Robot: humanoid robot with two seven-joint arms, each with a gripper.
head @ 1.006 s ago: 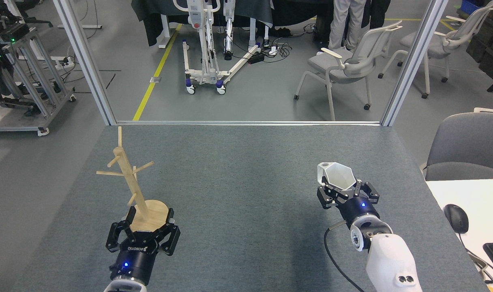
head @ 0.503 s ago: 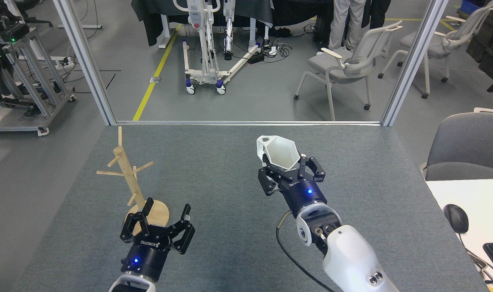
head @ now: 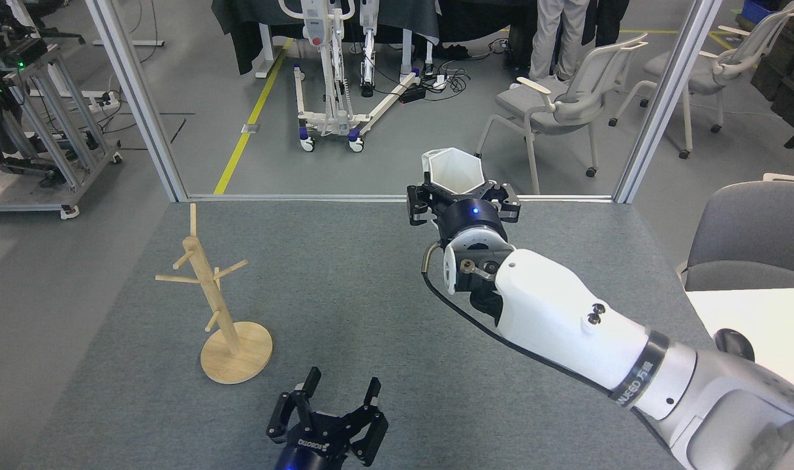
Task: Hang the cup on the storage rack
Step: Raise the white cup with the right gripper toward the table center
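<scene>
Head view: the right gripper (head: 463, 194) sits near the centre of the frame, a little toward 1 o'clock, raised over the far edge of the grey worktop (head: 384, 307). It is clenched around the cup (head: 454, 171), whose open mouth faces the camera. The cup's lower body is hidden behind the black fingers (head: 418, 203), and the tab at its rim is hard to make out, showing only as a pale edge at the cup's 10 o'clock side. The white right arm runs down to the 4 o'clock corner, where it is cut off by the frame.

The storage rack (head: 219, 307) stands upright on the worktop at 9 o'clock, well apart from the cup, its pegs bare and its round base flat on the cloth.

The left gripper (head: 338, 398) enters at 6 o'clock with its fingers spread and released, grasping nothing; its wrist and arm are cut off by the bottom edge. It lies near the rack's base, at the base's 4 o'clock side, not touching it
</scene>
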